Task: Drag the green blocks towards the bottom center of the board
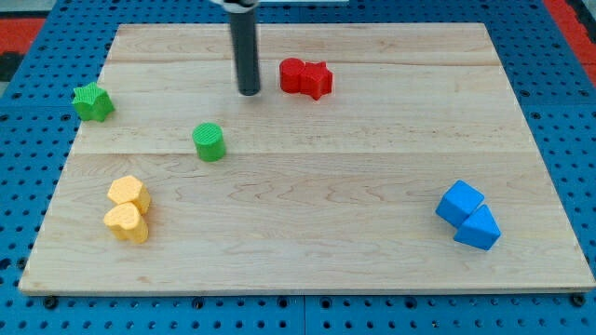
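Observation:
A green cylinder block (209, 141) stands on the wooden board (307, 233), left of centre. A green star block (93, 101) sits at the board's left edge, partly over it, nearer the view's top. My dark rod comes down from the view's top, and my tip (249, 92) rests on the board above and to the right of the green cylinder, apart from it. The tip is left of the red blocks and touches no block.
Two red blocks (306, 77) sit together near the top centre. Two yellow blocks (128, 208) sit together at the lower left. Two blue blocks (468, 215) sit together at the lower right. A blue pegboard (37, 186) surrounds the board.

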